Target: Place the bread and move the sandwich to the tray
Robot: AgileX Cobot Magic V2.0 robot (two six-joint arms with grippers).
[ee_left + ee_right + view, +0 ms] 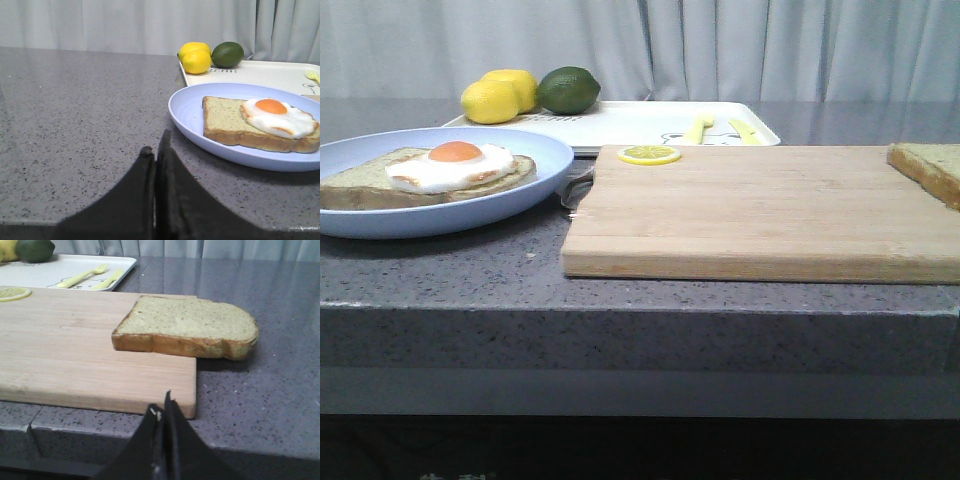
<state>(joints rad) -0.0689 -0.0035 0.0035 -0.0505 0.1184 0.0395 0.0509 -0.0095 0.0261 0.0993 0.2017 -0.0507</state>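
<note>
Both grippers, left (156, 150) and right (162, 407), are sitting closed and empty, unseen from the front. The bread (187, 325) is overhanging the cutting board's (760, 215) right end; the sandwich (260, 122) is resting on its plate (440, 215), the tray (630, 125) lying farthest back.

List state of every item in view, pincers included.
Left pincer: shut, empty.
Right pincer: shut, empty.
Loose tan bread slice: flat, overhanging wooden cutting board.
Egg-topped bread: on round light-blue plate.
White rectangular tray: holds lemons, lime, cutlery.
</note>
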